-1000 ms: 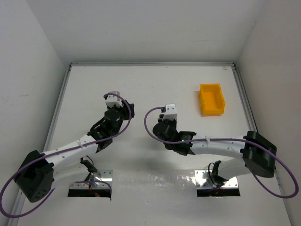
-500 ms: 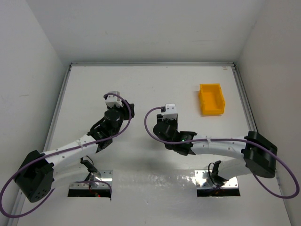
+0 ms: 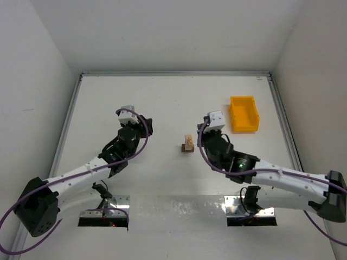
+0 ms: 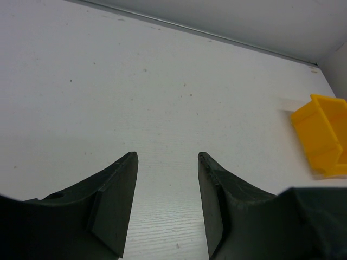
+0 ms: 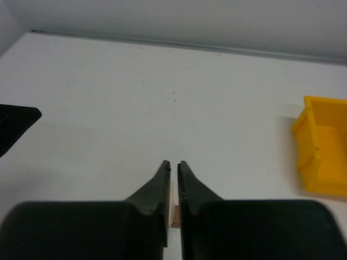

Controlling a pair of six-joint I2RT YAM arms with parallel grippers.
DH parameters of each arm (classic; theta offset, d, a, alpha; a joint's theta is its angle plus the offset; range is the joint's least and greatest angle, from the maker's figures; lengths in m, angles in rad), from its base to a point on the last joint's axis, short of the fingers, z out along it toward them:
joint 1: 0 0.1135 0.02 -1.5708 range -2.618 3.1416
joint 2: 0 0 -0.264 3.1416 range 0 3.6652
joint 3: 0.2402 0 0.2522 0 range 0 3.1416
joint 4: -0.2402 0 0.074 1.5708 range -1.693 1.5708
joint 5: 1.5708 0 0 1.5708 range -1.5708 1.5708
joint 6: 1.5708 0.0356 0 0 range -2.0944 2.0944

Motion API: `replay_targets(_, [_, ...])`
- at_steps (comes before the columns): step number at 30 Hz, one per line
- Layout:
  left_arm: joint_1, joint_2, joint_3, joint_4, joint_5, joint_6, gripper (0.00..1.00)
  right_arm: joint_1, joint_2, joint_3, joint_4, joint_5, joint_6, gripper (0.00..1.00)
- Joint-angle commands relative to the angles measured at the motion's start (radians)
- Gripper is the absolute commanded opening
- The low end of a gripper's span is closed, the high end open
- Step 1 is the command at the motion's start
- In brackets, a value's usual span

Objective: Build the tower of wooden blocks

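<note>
A small stack of wooden blocks (image 3: 188,144), light tan over brown, stands on the white table (image 3: 162,103) between the two arms. My right gripper (image 3: 207,135) hangs just right of the stack with its jaws almost touching and nothing in them. In the right wrist view (image 5: 174,163) only a sliver of the tan blocks (image 5: 174,214) shows through the narrow slit between the fingers, below them. My left gripper (image 3: 145,125) is open and empty, left of the stack; in its wrist view (image 4: 167,156) only bare table lies between the fingers.
A yellow plastic bin (image 3: 244,114) stands at the back right, also seen in the left wrist view (image 4: 325,135) and the right wrist view (image 5: 325,146). White walls enclose the table on three sides.
My right arm has swung out to the right and its gripper has come off the middle, uncovering the block stack. My left gripper has shifted slightly left.
</note>
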Motion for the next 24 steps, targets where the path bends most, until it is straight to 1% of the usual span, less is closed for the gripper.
replay_targets(1, [-0.009, -0.068, 0.000, 0.021, -0.007, -0.003, 0.45, 0.005, -0.125, -0.074, -0.087, -0.106, -0.007, 0.00])
replay_targets(3, [-0.009, -0.110, -0.006, 0.019, 0.006, -0.006, 0.45, 0.005, -0.181, -0.123, -0.149, -0.117, 0.023, 0.00])
replay_targets(5, [-0.009, -0.169, -0.040, 0.053, 0.014, 0.003, 0.47, 0.004, -0.263, -0.198, -0.186, -0.096, 0.066, 0.00])
replay_targets(6, [-0.009, -0.183, -0.052, 0.060, 0.020, 0.008, 0.49, 0.002, -0.291, -0.234, -0.233, -0.091, 0.079, 0.00])
replay_targets(9, [-0.009, -0.219, -0.046, -0.010, 0.043, -0.027, 0.51, 0.004, -0.391, -0.298, -0.305, -0.051, 0.120, 0.00])
replay_targets(10, [-0.009, -0.248, -0.041, -0.057, 0.062, -0.046, 0.51, 0.004, -0.413, -0.317, -0.318, -0.019, 0.128, 0.02])
replay_targets(12, [-0.009, -0.312, -0.041, -0.099, 0.091, -0.087, 0.53, 0.004, -0.469, -0.369, -0.350, 0.015, 0.152, 0.19])
replay_targets(13, [-0.009, -0.337, -0.040, -0.143, 0.095, -0.106, 0.54, 0.004, -0.482, -0.384, -0.361, 0.063, 0.181, 0.27])
replay_targets(14, [-0.009, -0.361, -0.038, -0.166, 0.099, -0.112, 0.55, 0.004, -0.503, -0.412, -0.393, 0.093, 0.204, 0.42])
replay_targets(15, [-0.009, -0.405, -0.034, -0.189, 0.097, -0.116, 0.56, 0.004, -0.508, -0.424, -0.411, 0.122, 0.230, 0.50])
replay_targets(17, [-0.009, -0.439, -0.018, -0.277, 0.080, -0.129, 0.56, 0.004, -0.517, -0.444, -0.457, 0.194, 0.299, 0.64])
replay_targets(18, [-0.009, -0.467, -0.002, -0.306, 0.059, -0.132, 0.56, 0.004, -0.522, -0.458, -0.465, 0.205, 0.310, 0.74])
replay_targets(19, [-0.009, -0.478, 0.006, -0.353, 0.050, -0.136, 0.56, 0.004, -0.523, -0.462, -0.473, 0.214, 0.322, 0.80])
replay_targets(21, [-0.009, -0.506, 0.015, -0.378, 0.024, -0.135, 0.56, 0.004, -0.526, -0.467, -0.462, 0.217, 0.298, 0.91])
replay_targets(24, [-0.009, -0.513, 0.020, -0.378, 0.011, -0.129, 0.56, 0.004, -0.520, -0.467, -0.424, 0.204, 0.252, 0.96])
